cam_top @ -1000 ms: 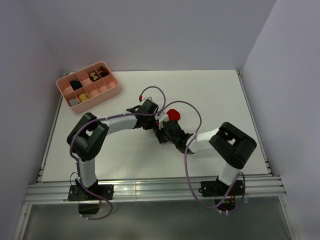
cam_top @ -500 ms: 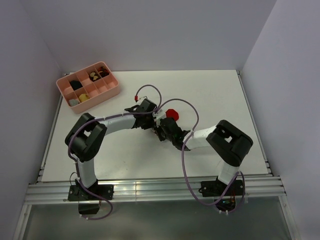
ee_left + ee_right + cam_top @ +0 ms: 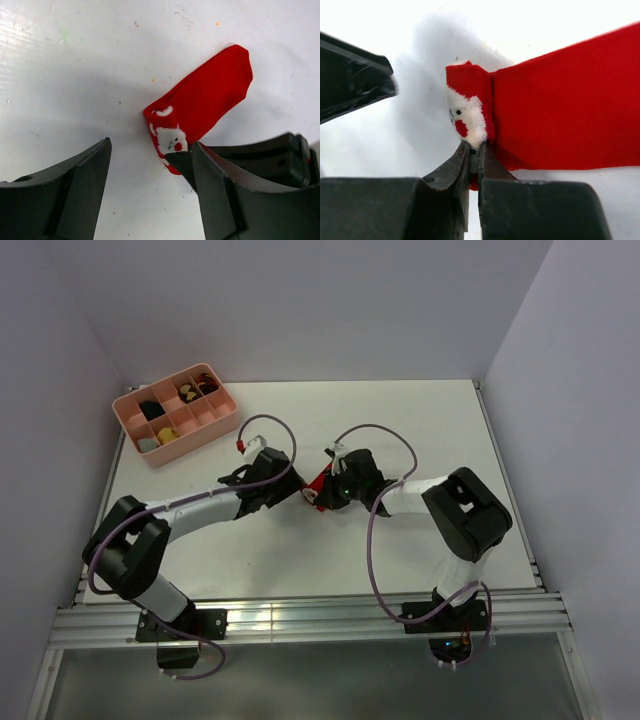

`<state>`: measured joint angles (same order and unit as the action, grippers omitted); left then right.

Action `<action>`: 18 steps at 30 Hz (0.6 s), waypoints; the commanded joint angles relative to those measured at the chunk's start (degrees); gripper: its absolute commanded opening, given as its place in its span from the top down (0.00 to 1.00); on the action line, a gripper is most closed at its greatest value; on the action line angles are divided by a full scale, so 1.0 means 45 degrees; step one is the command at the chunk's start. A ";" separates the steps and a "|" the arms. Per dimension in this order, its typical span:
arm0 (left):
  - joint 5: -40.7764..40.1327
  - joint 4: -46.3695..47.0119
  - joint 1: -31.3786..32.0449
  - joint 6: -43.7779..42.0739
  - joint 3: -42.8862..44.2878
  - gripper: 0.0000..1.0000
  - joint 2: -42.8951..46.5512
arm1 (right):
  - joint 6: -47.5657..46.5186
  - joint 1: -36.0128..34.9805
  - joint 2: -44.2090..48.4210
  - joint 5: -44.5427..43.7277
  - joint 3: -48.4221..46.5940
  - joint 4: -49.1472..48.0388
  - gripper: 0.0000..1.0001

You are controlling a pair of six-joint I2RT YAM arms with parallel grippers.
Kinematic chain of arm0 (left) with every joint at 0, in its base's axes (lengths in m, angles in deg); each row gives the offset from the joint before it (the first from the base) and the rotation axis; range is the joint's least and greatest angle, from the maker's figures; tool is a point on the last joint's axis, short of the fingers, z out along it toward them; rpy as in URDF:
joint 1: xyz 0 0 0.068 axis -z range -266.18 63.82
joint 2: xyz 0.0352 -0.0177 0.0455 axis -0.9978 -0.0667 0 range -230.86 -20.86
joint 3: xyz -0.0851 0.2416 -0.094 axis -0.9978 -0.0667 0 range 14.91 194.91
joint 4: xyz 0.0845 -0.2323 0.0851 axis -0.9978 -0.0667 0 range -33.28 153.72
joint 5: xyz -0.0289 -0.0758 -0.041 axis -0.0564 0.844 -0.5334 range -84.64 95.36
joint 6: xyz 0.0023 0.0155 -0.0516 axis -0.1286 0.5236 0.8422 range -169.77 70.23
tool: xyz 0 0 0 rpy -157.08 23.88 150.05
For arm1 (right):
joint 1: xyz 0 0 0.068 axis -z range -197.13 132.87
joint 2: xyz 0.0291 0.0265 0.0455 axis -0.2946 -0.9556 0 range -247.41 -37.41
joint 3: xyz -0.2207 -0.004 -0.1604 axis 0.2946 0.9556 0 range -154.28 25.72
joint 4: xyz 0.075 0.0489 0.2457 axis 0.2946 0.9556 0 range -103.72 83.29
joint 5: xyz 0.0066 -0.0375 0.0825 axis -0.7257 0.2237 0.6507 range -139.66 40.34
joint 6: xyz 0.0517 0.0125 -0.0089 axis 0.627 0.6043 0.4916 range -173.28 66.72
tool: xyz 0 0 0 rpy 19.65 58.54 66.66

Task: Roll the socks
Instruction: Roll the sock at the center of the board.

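The red socks (image 3: 207,102) lie flat on the white table, with a folded end bearing a white fuzzy face mark (image 3: 467,117). My right gripper (image 3: 474,150) is shut on that folded end, pinching the fabric just under the white mark. My left gripper (image 3: 152,145) is open, with bare table between its fingers, just short of the socks' folded end. In the top view the socks (image 3: 318,483) show as a small red patch between the left gripper (image 3: 292,492) and the right gripper (image 3: 326,492) near the table's middle.
A pink compartment tray (image 3: 205,437) holding several small rolled bundles stands at the table's back left. Purple cables loop above both wrists. White walls close in the table on the left, back and right.
The left gripper has opened and drawn back to the left. The right gripper has shut on the socks' folded end, and the socks have shifted left and nearer.
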<state>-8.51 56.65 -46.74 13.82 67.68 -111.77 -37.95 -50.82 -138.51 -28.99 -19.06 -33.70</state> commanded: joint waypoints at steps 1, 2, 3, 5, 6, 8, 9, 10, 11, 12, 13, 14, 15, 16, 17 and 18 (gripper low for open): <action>-0.0085 0.2388 -0.0015 0.0497 -0.1159 0.30 0.0846 | 0.1880 0.0766 -0.0538 0.3153 -0.0264 0.0517 1.00; 0.0053 0.2682 -0.0015 0.0517 -0.1374 0.30 0.0886 | 0.2176 0.0942 -0.0715 0.3490 -0.0362 0.0574 1.00; 0.0209 0.3303 -0.0034 0.0439 -0.1724 0.30 0.0906 | 0.2449 0.1254 -0.0910 0.3803 -0.0479 0.0633 1.00; 0.0464 0.3679 0.0044 0.0361 -0.1941 0.32 0.0809 | 0.3464 0.1567 -0.1572 0.4994 -0.0675 0.0206 1.00; 0.0465 0.3932 0.0121 0.0302 -0.2020 0.32 0.0693 | 0.3874 0.1840 -0.1808 0.5423 -0.0617 -0.0086 1.00; 0.0465 0.4265 0.0239 0.0224 -0.2137 0.33 0.0575 | 0.4949 0.2076 -0.2276 0.6107 -0.0558 -0.0986 1.00; 0.0465 0.4518 0.0317 0.0243 -0.2234 0.33 0.0458 | 0.5165 0.2154 -0.2357 0.6207 -0.0616 -0.1007 1.00; 0.0503 0.4694 0.0337 0.0263 -0.2274 0.33 0.0380 | 0.5283 0.2271 -0.2454 0.6286 -0.0675 -0.0930 1.00; 0.0542 0.4812 0.0337 0.0263 -0.2294 0.33 0.0321 | 0.5245 0.2311 -0.2533 0.6267 -0.0753 -0.0755 1.00; 0.0543 0.4891 0.0337 0.0263 -0.2294 0.33 0.0166 | 0.5187 0.2350 -0.2630 0.6209 -0.0889 -0.0502 1.00; 0.0581 0.5066 0.0337 0.0263 -0.2313 0.33 0.0067 | 0.5070 0.2409 -0.2670 0.6150 -0.0967 -0.0132 1.00; 0.0601 0.5125 0.0337 0.0243 -0.2294 0.33 -0.0011 | 0.5069 0.2486 -0.2728 0.6208 -0.1007 -0.0013 1.00; 0.0621 0.5261 0.0337 0.0243 -0.2255 0.33 -0.0205 | 0.5089 0.2526 -0.2806 0.6208 -0.1123 0.0182 1.00; 0.0660 0.5301 0.0337 0.0243 -0.2235 0.33 -0.0323 | 0.5089 0.2604 -0.2865 0.6189 -0.1144 0.0261 1.00; 0.0699 0.5302 0.0337 0.0243 -0.2177 0.33 -0.0421 | 0.5070 0.2643 -0.2924 0.6247 -0.1202 0.0339 1.00; 0.0776 0.5282 0.0337 0.0185 -0.2041 0.33 -0.0673 | 0.5031 0.2663 -0.2963 0.6344 -0.1377 0.0456 1.00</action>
<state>-6.15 76.89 -45.42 14.61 57.87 -112.80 -15.63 -39.41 -150.24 -1.10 -23.50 -36.22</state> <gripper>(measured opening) 0.671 0.067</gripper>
